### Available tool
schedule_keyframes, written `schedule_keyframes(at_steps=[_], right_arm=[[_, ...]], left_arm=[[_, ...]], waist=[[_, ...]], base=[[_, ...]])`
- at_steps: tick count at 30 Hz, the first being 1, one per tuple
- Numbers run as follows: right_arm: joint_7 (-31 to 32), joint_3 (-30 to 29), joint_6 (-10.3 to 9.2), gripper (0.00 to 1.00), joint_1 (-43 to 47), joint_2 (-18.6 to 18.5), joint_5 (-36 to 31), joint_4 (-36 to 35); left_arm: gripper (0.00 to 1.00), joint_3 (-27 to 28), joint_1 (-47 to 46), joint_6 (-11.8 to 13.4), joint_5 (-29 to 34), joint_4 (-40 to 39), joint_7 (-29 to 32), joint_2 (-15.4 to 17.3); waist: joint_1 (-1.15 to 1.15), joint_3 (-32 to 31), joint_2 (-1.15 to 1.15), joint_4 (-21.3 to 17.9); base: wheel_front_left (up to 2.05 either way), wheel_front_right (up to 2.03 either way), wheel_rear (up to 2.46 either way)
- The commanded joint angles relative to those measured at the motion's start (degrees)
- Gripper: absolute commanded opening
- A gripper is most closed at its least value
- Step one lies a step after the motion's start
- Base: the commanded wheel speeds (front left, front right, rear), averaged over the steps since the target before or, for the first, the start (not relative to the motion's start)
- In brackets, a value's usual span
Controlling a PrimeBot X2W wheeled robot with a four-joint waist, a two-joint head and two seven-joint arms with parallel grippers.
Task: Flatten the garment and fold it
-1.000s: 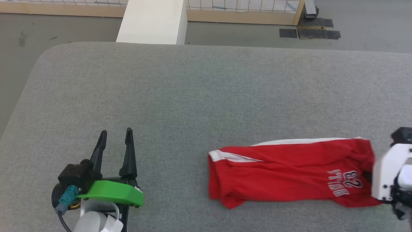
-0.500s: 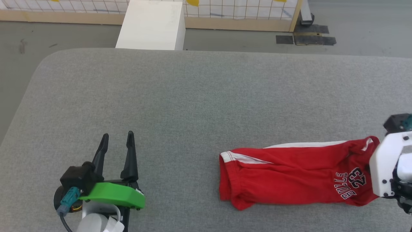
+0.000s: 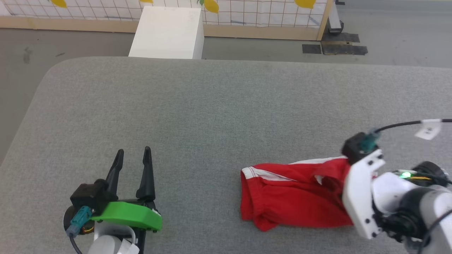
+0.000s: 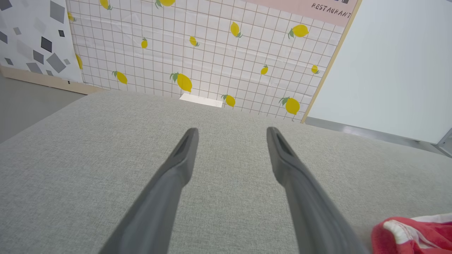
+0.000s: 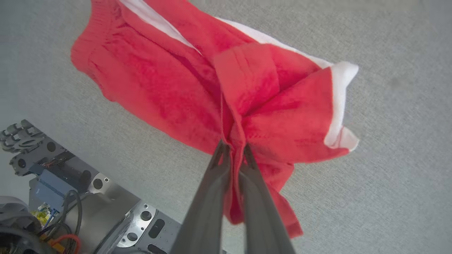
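Left pincer (image 3: 133, 150): well left of the garment (image 3: 293, 194), clear of it. Fingers spread wide, nothing between them, tips pointing away from the robot. Held above the grey worktop (image 3: 212, 106), not touching it. The stretch of worktop from it to the garment is bare grey fabric.

The garment is red shorts with a white stripe and trim, lying on the worktop near the robot's edge. Its left end rests flat but rumpled, with a white band across the corner. The right end is gathered up.

Right pincer (image 5: 233, 144): at the garment's right end, fingers pressed together on a bunched red fold. In the right wrist view a white-trimmed flap hangs open beside the pinch, and cloth droops below the fingers.

Around it:
- white box (image 3: 167, 31): beyond the garment and to its left, off the worktop's far edge
- lemon-print grid wall (image 3: 247, 10): behind the box
- dark floor patches (image 3: 333, 47): beyond the garment's right end
- black cable with a white tag (image 3: 429, 128): just above the garment's right end
- robot base (image 5: 70, 197) with wiring: on the garment's near side

Hidden or cut off: in the head view the white wrist plate (image 3: 362, 197) covers the garment's right end and the right pincer's fingers. The right arm is cut by the frame edge. In the left wrist view one red-and-white corner of the garment shows, cropped at the lower right.
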Motion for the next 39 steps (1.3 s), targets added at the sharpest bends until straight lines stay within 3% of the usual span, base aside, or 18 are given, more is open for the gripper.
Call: schedule_keyframes(at_steps=[1,16,27,28,30,39], right_arm=[[-0.59,1.73,-0.1,0.0,-1.74,0.8,0.46,0.69],[-9.41,17.72,-0.1,0.0,-10.99,8.75,-0.23,15.53],[-16.65,20.32,-0.1,0.0,-12.47,12.73,-0.45,26.82],[-17.43,20.46,-0.1,0.18,-12.61,13.21,-0.11,27.13],[-18.79,21.09,-0.1,1.0,-13.14,13.61,0.3,27.06],[-22.18,22.61,-0.1,1.0,-14.48,13.9,4.0,23.27]], left_arm=[[1.0,0.11,0.41,-0.35,1.12,0.02,-0.27,-0.26],[1.0,0.48,-0.41,-1.16,1.43,0.72,-0.27,-0.98],[1.0,0.69,-0.8,-1.59,1.7,1.11,-0.27,-1.52],[1.0,0.75,-0.74,-1.62,1.74,1.18,-0.27,-1.55],[1.0,0.85,-0.66,-1.67,1.82,1.29,-0.27,-1.61],[1.0,1.33,-0.04,-1.93,2.29,1.78,-0.27,-1.68]], waist=[[0.0,0.26,0.0,0.25],[0.0,2.37,0.0,2.23],[0.0,2.76,0.0,1.96],[0.0,2.61,0.0,1.83],[0.0,2.4,0.0,1.6],[0.0,0.12,0.0,0.28]], base=[[0.0,0.0,0.0],[0.0,0.0,0.0],[0.0,0.0,0.0],[0.0,0.0,0.0],[0.0,0.0,0.0],[0.0,0.0,0.0]])
